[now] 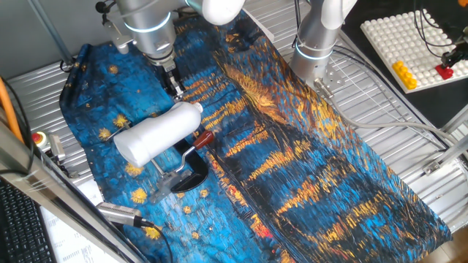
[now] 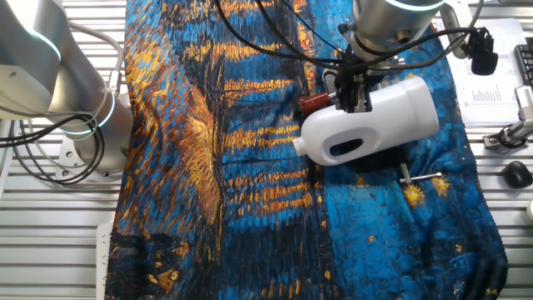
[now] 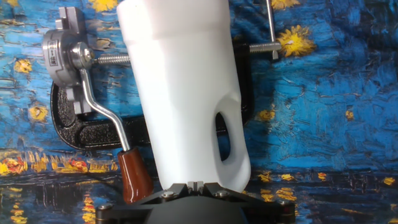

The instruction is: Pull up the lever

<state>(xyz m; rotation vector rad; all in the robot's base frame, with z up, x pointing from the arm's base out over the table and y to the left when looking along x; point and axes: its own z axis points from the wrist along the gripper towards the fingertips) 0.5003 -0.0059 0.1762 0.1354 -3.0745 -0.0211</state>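
Note:
The lever is a slim silver arm (image 3: 99, 114) ending in a dark-red knob (image 3: 134, 175). It hangs from a round metal hub (image 3: 61, 55) and lies low beside a big white plastic jug (image 3: 183, 93). The knob also shows in one fixed view (image 1: 204, 138) and in the other fixed view (image 2: 314, 102). My gripper (image 3: 196, 185) is shut with its pads together and holds nothing. It hovers over the jug's neck end, just right of the knob. It also shows above the jug in both fixed views (image 1: 175, 86) (image 2: 353, 96).
The hub is part of a black C-clamp (image 3: 74, 134) lying on the painted cloth. A silver rod with a cable (image 1: 121, 213) lies at the front left. A second arm's base (image 1: 314, 51) stands at the back. A white pegboard with bricks (image 1: 409, 40) is at the far right.

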